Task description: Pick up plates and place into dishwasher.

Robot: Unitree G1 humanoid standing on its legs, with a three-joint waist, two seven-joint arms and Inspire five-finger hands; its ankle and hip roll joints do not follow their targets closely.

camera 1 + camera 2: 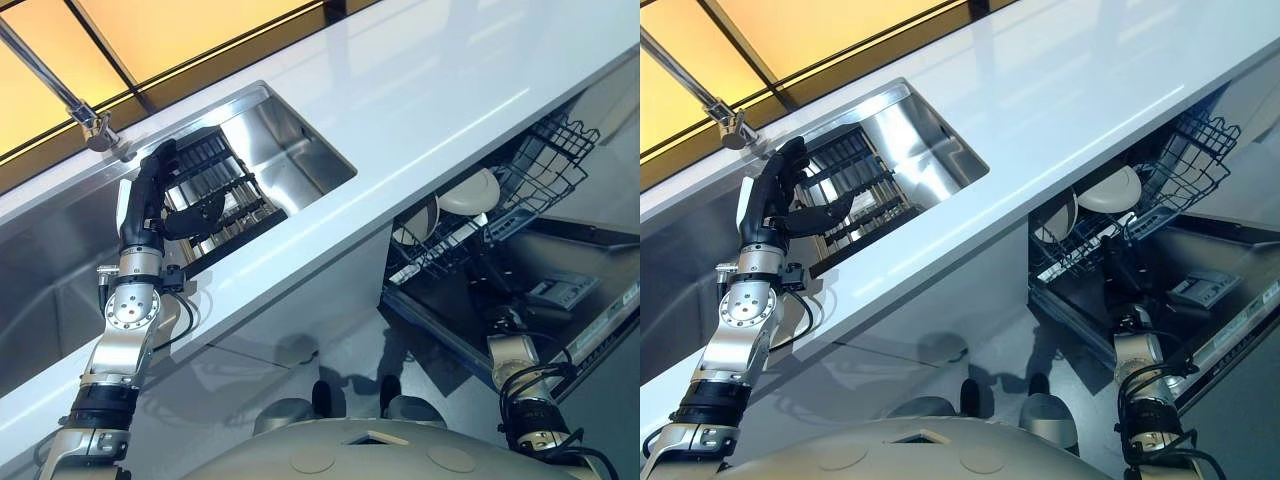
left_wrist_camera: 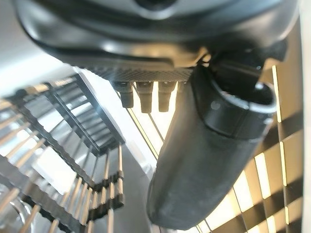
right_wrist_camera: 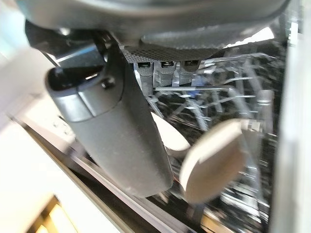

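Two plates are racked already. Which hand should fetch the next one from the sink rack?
Left, probably. The left hand hangs open over the dish rack in the sink; no plate is clearly visible there. The right hand is down by the dishwasher rack, near the plates.

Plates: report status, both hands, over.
Left hand open, empty, over sink rack. Right hand open, empty, by dishwasher basket. Two plates standing in basket. Nothing in the way.

Two round off-white plates [image 1: 468, 190] [image 1: 418, 222] standing on edge, side by side, in the black wire rack [image 1: 545, 170] of the open dishwasher [image 1: 560, 290] under the white surface [image 1: 420, 110].
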